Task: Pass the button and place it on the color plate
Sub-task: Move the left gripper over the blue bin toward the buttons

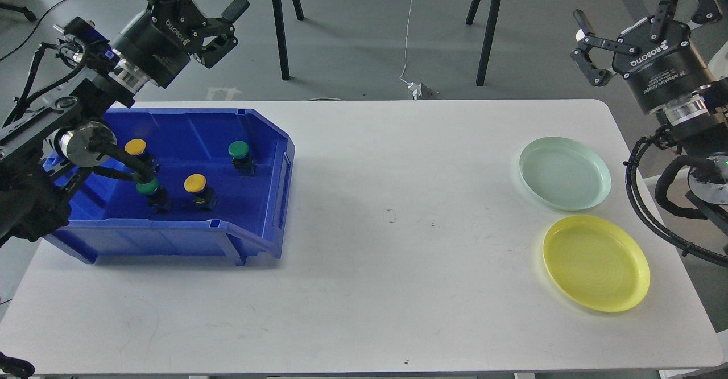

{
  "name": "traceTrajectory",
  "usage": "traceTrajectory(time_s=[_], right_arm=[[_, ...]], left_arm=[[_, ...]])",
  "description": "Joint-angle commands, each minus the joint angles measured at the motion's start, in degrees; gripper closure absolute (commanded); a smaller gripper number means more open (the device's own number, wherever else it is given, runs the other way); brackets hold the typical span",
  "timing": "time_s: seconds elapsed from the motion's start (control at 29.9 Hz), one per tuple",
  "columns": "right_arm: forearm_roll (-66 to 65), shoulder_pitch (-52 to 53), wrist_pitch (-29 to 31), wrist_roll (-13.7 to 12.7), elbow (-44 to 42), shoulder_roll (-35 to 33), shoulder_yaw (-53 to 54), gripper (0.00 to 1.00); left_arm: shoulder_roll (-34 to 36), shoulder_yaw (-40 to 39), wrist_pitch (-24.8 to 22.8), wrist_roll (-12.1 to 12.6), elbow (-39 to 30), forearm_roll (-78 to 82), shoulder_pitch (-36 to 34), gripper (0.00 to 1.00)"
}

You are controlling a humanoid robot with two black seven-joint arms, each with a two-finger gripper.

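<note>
Left gripper (219, 23) wide open, empty, above desk's far-left corner. Blue bin (267, 197) at left edge holds four buttons: yellow (136, 147), green (148, 187), yellow (195, 183), green (239, 150). Best descend vertically on one cap, clear of neighbours. Green plate (565, 173), yellow plate (595, 262) by right edge. Right gripper (581, 40) open, empty.

Bin (250, 219) left, plates (596, 262) right

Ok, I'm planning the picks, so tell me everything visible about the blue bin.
The blue bin looks like glossy moulded plastic, open-topped with a cut-down front lip. It sits upright on the white table's left side. Inside stand four buttons: two yellow-capped and two green-capped. The left arm partly hides its left end.
</note>
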Motion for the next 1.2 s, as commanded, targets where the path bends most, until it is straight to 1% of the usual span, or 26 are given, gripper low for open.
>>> traceTrajectory(time_s=[0.0,0.13,0.2,0.4,0.53,0.67,0.74,0.84,0.87,0.94,1.0,1.07,1.17], right_arm=[[-0.30,-0.09,0.00,0.01,-0.31,0.20,0.14,0.01],[-0.30,-0.09,0.00,0.01,-0.31,0.20,0.14,0.01],[-0.30,-0.17,0.00,0.01,-0.31,0.20,0.06,0.01],[-0.48,-0.09,0.00,0.01,-0.22,1.17,-0.03,0.01],[-0.48,-0.09,0.00,0.01,-0.22,1.44,-0.12,0.01],[-0.48,-0.17,0.00,0.01,-0.22,1.52,-0.30,0.01],[-0.48,-0.17,0.00,0.01,-0.22,1.61,-0.30,0.01],[-0.48,-0.17,0.00,0.01,-0.31,2.40,-0.30,0.01],[-0.48,-0.17,0.00,0.01,-0.40,2.49,-0.30,0.01],[-0.56,-0.17,0.00,0.01,-0.40,2.84,-0.47,0.01],[-0.56,-0.26,0.00,0.01,-0.48,2.84,-0.56,0.01],[-0.56,-0.79,0.00,0.01,-0.75,2.84,-0.47,0.01],[-0.56,-1.40,0.00,0.01,-1.01,2.84,-0.21,0.01]], left_arm=[[-0.16,-0.07,-0.01,0.00,1.68,-0.53,0.07,0.00],[-0.51,0.36,-0.01,0.00,2.38,-0.44,-0.54,0.00],[-1.20,-0.68,-0.01,0.00,2.56,-1.14,-0.55,0.00],[-6.13,-6.92,-0.01,0.00,1.77,-2.38,-0.55,0.00],[-5.87,-9.65,-0.01,0.00,-2.96,-2.29,-0.02,0.00],[-5.34,-8.69,-0.01,0.00,-6.31,-1.50,1.03,0.00],[-3.86,-7.38,-0.01,0.00,-9.03,-0.28,1.91,0.00],[0.88,-5.35,-0.01,0.00,-14.74,4.72,2.27,0.00],[2.38,-4.74,0.65,0.00,-16.23,7.27,2.27,0.00],[5.72,-3.07,4.24,0.00,-19.22,13.07,1.83,0.00],[9.49,-1.23,5.75,0.00,-21.34,16.42,1.21,0.00],[13.36,2.37,5.84,0.00,-23.01,18.36,-0.97,0.00],[17.93,10.10,5.58,0.00,-24.51,21.26,-7.21,0.00]])
